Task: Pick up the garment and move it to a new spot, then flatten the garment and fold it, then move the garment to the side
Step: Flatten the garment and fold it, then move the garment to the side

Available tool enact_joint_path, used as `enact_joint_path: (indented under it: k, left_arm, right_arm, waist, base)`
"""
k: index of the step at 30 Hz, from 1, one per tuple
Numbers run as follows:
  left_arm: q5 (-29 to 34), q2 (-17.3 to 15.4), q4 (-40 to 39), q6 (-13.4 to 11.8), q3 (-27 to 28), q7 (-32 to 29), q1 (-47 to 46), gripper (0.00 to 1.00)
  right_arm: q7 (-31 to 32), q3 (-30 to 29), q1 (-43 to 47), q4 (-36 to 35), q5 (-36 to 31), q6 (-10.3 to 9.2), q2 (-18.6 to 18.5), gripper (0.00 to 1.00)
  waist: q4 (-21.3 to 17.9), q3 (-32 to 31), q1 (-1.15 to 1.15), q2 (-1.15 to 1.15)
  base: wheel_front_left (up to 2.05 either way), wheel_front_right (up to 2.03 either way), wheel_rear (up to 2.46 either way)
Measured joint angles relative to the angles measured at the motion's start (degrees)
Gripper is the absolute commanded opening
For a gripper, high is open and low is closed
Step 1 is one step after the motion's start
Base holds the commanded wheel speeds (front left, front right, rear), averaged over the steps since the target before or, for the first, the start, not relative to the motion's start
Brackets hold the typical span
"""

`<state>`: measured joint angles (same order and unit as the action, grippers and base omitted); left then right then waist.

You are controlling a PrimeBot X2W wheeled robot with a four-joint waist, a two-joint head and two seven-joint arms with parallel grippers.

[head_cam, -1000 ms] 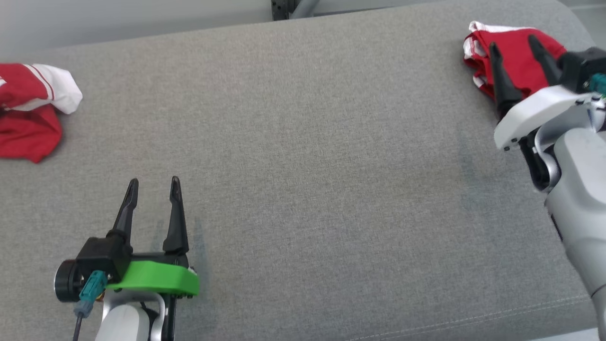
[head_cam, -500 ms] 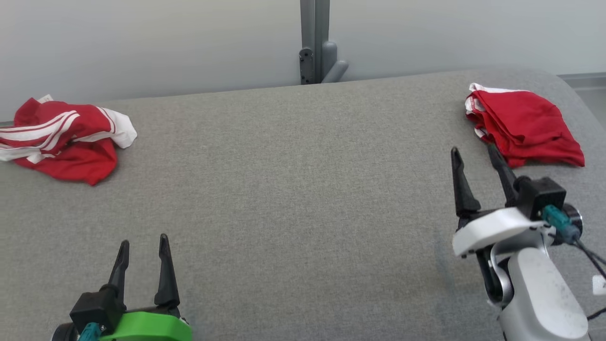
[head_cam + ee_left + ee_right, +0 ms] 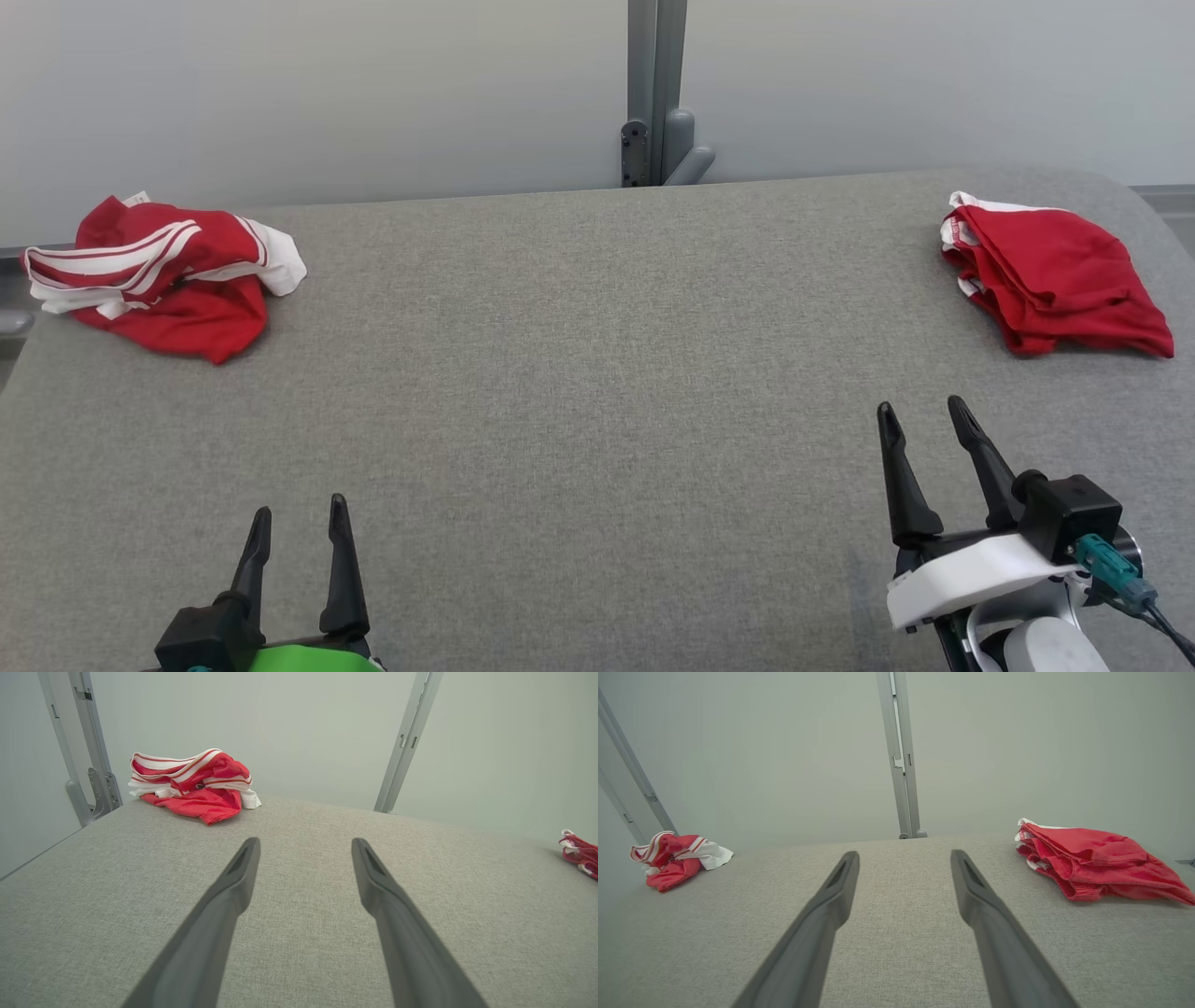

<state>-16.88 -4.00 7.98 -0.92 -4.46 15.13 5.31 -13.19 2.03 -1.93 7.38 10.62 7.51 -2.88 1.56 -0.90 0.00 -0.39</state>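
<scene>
Backed off the folded garment [image 3: 1055,280] (long axis running far-left to near-right), right gripper [image 3: 921,408] and left gripper [image 3: 300,508] gape empty; two garments counted, crumpled garment [image 3: 168,280] opposite.

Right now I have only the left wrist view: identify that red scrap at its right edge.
Observer: A folded red garment, lying whole at the grey cushion's far right corner.
Operator: Report the right gripper.
Observer: The right gripper is open and empty, nearer the robot than that garment and apart from it.
Operator: Give its aim.
Observer: In the right wrist view the garment lies right of its fingers, not between them.
</scene>
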Motion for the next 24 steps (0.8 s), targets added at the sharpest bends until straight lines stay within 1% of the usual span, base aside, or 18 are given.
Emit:
enact_joint_path:
  k: [24]
  left_arm:
    - [1.8,0.7,0.2,0.9,1.0,0.0,-0.2,1.0]
  right_arm:
    - [1.2,1.3,1.1,-0.1,0.9,0.0,0.0,1.0]
  waist:
    - [-0.8,0.0,0.0,0.0]
  base:
    - [0.0,0.0,0.0]
